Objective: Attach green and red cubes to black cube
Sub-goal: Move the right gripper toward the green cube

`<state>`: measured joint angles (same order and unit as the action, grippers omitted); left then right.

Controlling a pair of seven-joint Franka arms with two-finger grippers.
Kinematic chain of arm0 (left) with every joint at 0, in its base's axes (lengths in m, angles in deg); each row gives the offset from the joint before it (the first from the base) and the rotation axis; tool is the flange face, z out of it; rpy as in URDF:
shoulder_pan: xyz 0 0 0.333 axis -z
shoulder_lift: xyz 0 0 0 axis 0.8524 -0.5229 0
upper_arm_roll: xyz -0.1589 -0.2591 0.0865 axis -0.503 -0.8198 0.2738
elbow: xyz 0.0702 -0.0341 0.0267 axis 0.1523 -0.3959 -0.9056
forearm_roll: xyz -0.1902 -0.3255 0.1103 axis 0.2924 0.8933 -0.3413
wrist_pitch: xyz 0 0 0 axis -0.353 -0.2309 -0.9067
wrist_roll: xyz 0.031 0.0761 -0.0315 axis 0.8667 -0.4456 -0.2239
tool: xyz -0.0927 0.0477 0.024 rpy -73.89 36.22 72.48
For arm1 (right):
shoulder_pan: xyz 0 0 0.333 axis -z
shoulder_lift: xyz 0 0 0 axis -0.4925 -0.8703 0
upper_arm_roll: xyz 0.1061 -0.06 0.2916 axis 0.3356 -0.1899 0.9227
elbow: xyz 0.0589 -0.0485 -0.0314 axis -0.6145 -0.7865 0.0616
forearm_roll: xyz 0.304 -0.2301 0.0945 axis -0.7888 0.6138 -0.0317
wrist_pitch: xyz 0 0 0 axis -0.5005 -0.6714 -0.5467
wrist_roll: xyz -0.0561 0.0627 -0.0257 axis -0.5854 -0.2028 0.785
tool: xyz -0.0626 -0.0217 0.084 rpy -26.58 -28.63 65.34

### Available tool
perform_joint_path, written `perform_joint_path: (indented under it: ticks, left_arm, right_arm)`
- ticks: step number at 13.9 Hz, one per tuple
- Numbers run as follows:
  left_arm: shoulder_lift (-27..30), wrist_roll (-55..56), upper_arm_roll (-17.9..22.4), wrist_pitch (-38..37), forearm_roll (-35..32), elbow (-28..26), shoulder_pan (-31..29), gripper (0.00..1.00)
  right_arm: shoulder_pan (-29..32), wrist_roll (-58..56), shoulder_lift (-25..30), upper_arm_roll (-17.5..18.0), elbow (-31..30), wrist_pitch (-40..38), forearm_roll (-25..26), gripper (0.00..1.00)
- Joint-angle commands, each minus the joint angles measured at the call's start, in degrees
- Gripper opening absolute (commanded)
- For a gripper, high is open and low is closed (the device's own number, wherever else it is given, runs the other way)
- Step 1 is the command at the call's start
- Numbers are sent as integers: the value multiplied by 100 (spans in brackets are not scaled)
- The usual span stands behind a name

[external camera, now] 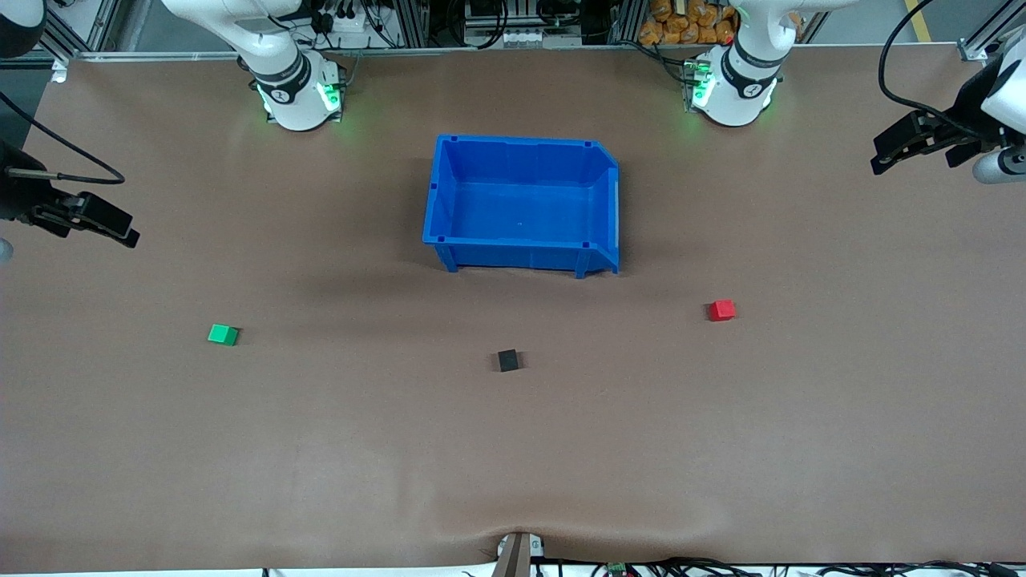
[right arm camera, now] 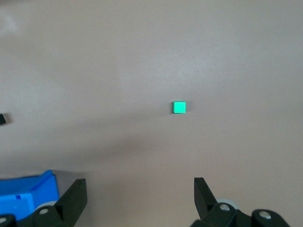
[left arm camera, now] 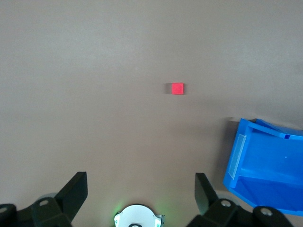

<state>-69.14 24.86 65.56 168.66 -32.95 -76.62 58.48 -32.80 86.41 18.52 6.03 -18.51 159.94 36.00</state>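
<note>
The black cube lies on the brown table, nearer to the front camera than the blue bin. The green cube lies toward the right arm's end and shows in the right wrist view. The red cube lies toward the left arm's end and shows in the left wrist view. My left gripper is open and empty, raised over the left arm's end of the table, also in its wrist view. My right gripper is open and empty over the right arm's end, also in its wrist view. The black cube just shows at the right wrist view's edge.
A large empty blue bin stands mid-table between the arm bases and the cubes; it shows in the left wrist view and the right wrist view. The left arm's base shows between the left fingers.
</note>
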Motion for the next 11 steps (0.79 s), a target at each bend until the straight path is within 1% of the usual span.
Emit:
perform_joint_path:
  ticks: [1,3,5,9,11]
  left_arm:
    - [-58,-132,1,-171,28,185,16,100]
    - [-67,-237,10,-171,72,185,-1,100]
    - [-67,-238,18,-171,28,185,-1,100]
    - [-58,-229,18,-171,72,185,8,100]
    - [-75,-238,10,-171,81,185,8,100]
  right_arm:
    - [240,-1093,-76,0,183,-157,43,100]
    - [260,-1233,-76,0,183,-158,43,100]
    - [198,-1224,-111,26,340,-131,262,100]
    - [242,-1215,-120,17,385,-149,236,100]
    - [234,-1250,-303,9,394,-97,297,100]
